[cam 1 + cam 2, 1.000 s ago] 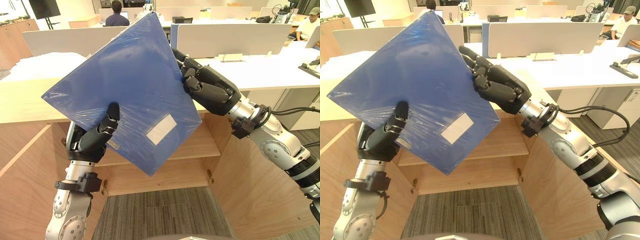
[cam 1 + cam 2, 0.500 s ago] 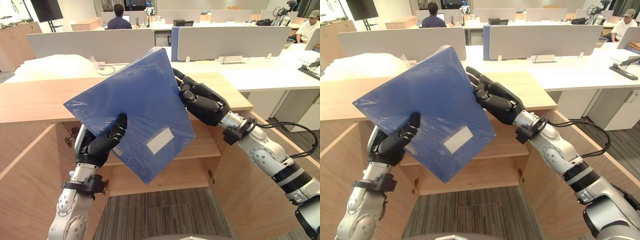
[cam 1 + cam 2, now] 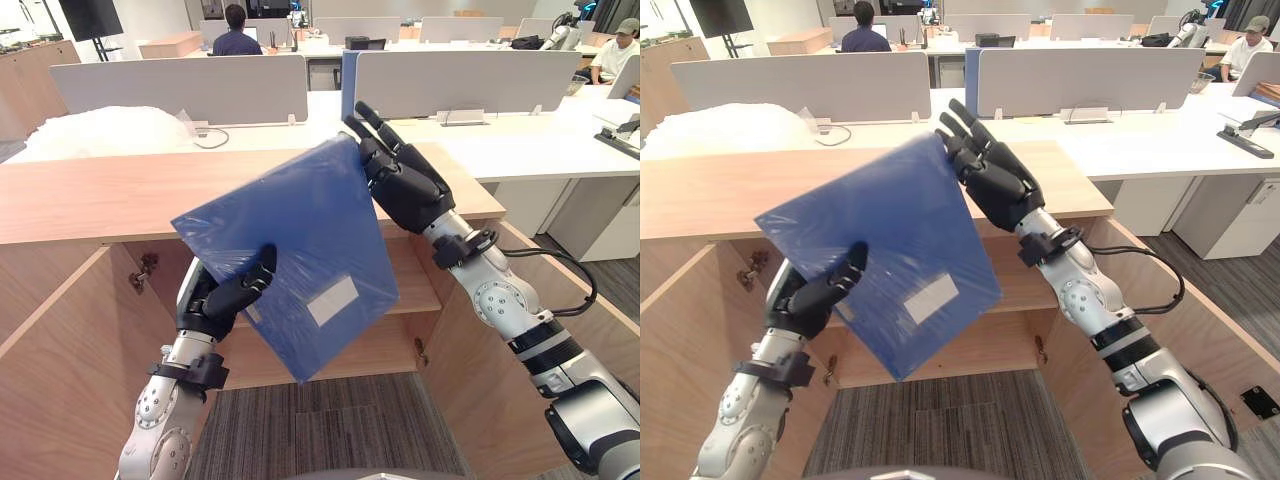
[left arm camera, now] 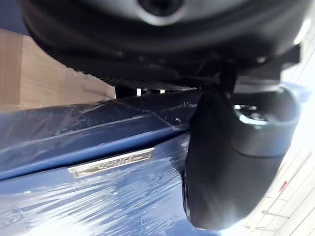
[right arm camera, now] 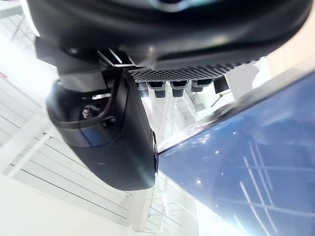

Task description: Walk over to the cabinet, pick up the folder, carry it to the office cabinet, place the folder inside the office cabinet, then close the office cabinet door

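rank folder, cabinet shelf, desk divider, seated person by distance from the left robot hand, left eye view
1. folder, gripped in the left robot hand
2. cabinet shelf, just behind
3. desk divider, well beyond, upper left
4. seated person, far back

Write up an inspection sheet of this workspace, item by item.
Surface: office cabinet of light wood, both doors open, shelf inside; grey carpet below.
Job's things: blue folder in clear film, tilted with one corner down, held in front of the cabinet's opening, not yet inside.
Clutter: white crumpled sheeting behind the cabinet.
Hands: left hand pinches the folder's lower left edge, thumb on its front; right hand lays straight fingers against its upper right edge.
Cables: thin dark cable on the white desk behind.
Surroundings: desks with grey partitions; seated person at the back.
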You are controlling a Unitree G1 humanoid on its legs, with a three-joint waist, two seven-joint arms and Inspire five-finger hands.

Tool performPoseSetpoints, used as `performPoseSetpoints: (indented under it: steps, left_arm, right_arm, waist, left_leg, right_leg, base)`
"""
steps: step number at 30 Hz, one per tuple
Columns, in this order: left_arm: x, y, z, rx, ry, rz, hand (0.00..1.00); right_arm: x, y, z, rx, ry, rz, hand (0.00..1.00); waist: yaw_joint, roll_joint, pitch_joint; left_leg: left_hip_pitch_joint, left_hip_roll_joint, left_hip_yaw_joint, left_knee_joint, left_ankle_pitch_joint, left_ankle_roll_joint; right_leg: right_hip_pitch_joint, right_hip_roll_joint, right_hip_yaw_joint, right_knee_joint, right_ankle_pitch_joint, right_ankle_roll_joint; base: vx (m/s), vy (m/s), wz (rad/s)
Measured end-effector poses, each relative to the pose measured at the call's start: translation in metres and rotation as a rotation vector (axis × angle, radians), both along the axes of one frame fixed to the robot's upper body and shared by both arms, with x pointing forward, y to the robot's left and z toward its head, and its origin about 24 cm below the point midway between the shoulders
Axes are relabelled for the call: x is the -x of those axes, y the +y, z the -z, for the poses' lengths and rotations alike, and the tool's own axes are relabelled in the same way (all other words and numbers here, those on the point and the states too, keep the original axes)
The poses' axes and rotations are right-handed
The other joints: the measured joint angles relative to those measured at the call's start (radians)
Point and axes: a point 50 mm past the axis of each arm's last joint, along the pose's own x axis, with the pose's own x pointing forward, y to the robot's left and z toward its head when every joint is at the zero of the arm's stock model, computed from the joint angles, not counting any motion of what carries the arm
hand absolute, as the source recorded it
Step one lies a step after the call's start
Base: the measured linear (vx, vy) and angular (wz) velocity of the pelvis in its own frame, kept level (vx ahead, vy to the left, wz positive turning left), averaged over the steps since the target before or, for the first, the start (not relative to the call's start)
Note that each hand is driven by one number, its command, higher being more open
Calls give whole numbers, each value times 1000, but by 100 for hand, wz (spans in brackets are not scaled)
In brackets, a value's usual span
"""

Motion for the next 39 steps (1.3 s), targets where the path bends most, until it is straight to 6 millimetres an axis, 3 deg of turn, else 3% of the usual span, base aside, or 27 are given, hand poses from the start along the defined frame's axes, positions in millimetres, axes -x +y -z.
performPoseSetpoints:
  steps: [4, 7, 13, 18, 21, 28, 39]
  left_arm:
    - [1, -5, 18, -54, 87, 44, 0]
    - [2, -1, 25, -52, 118, 29, 0]
    - [1, 15, 20, -42, 94, -56, 0]
    - [1, 24, 17, -41, 82, -101, 0]
    - [2, 29, 15, -47, 75, -125, 0]
    - [4, 49, 6, -57, 36, -216, 0]
    - [-5, 33, -23, -19, -119, -178, 0]
  right_arm:
    - [-3, 2, -22, -89, -82, 23, 100]
    - [-5, -11, -36, -175, -137, 86, 100]
    - [-5, -27, -44, -224, -163, 153, 100]
    - [-5, -28, -45, -221, -165, 159, 100]
    - [-4, -29, -41, -205, -155, 162, 100]
    - [2, -40, -6, -73, -73, 228, 100]
    - [1, -35, 15, 22, -5, 232, 100]
  waist:
    - [-2, 5, 4]
    - [0, 6, 6]
    - [-3, 14, 11]
    - [-2, 15, 13]
    - [-2, 13, 16]
    - [-1, 7, 25]
    - [0, 8, 26]
  left_leg:
    - [0, 0, 3, -1, 2, 3]
    - [-1, 0, 3, -4, 3, 4]
    - [-2, 0, 8, -3, 3, 5]
    - [-2, 0, 8, -4, 3, 5]
    - [-2, 0, 8, -5, 3, 5]
    - [-4, -2, 5, -4, 3, 5]
    - [-7, -5, -3, 0, 4, 6]
  right_leg:
    - [0, 0, 3, -5, 5, 1]
    - [1, -1, 3, -9, 7, 1]
    - [3, 1, 7, -20, 15, 2]
    - [4, 0, 7, -21, 16, 2]
    - [4, 0, 7, -21, 15, 2]
    - [3, -2, 4, -23, 15, 2]
    - [4, -3, -4, -22, 15, 2]
  base:
    - [-35, 9, -2]
    - [-23, 5, 0]
    - [-5, 3, -1]
    - [0, 0, 0]
    - [0, 0, 0]
    - [-1, 1, 1]
    - [-1, 1, 1]
